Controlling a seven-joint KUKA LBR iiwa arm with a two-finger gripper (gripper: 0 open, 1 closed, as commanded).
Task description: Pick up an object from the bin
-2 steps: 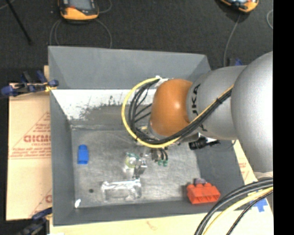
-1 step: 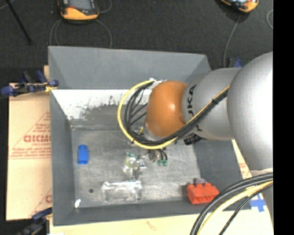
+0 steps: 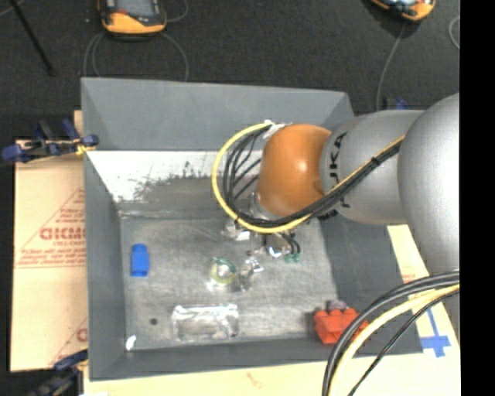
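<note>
1 arm [image 3: 402, 170] was seen reaching in from the right. Its orange wrist cover [image 3: 290, 170] and looped yellow and black cables [image 3: 223, 174] were hung over the middle of the grey metal bin [image 3: 104, 255]. The gripper [image 3: 249, 261] was placed low under the cover, near the floor's centre. Wide or narrow could not be told. Nothing was seen held.

A clear roundish item [image 3: 223, 272] with a greenish tint was lying mid-floor, just left of the gripper; contact could not be judged. A small green bit [image 3: 292, 257] was noted just right of it.

Well apart:
- blue block [image 3: 139, 261], left side
- clear plastic packet [image 3: 205, 321], front wall
- orange-red object [image 3: 334, 323], front right corner

The bin floor was scuffed and pale-streaked, and the back wall [image 3: 155, 182] was flecked with dark specks. The bin was backed by dark flooring [image 3: 232, 46]. 2 orange-and-black devices [image 3: 133, 17] were cut off at the top edge.
</note>
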